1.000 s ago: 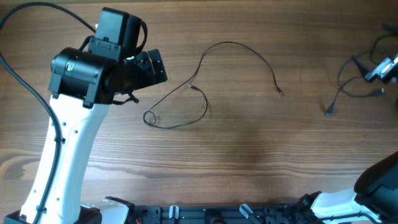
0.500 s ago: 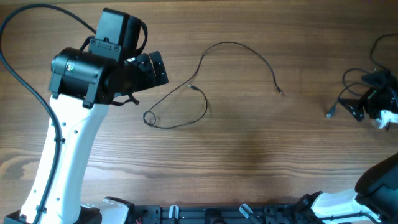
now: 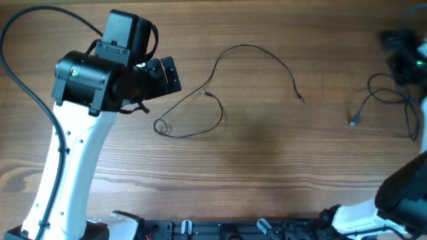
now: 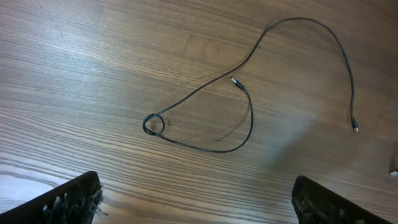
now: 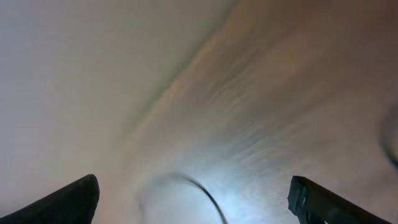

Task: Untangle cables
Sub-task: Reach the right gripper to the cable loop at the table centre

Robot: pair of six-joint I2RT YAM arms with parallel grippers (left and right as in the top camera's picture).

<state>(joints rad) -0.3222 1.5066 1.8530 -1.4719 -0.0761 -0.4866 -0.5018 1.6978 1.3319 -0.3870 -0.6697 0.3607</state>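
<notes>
Lying looped, thin cable [image 4: 217, 150] ahead of wide-open left gripper [image 4: 198, 208], untouched

Thin black flexible cable [image 3: 248, 46]; second thin dark cable [image 3: 353, 121]. Brown wood-grain table [image 3: 280, 173]. White plastic left arm [image 3: 67, 173], black head.

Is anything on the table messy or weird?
Yes. The long cable in the middle of the table twists into a tiny tight loop at one bend, like the start of a knot. A second cable lies in loose loops at the table's edge.
</notes>
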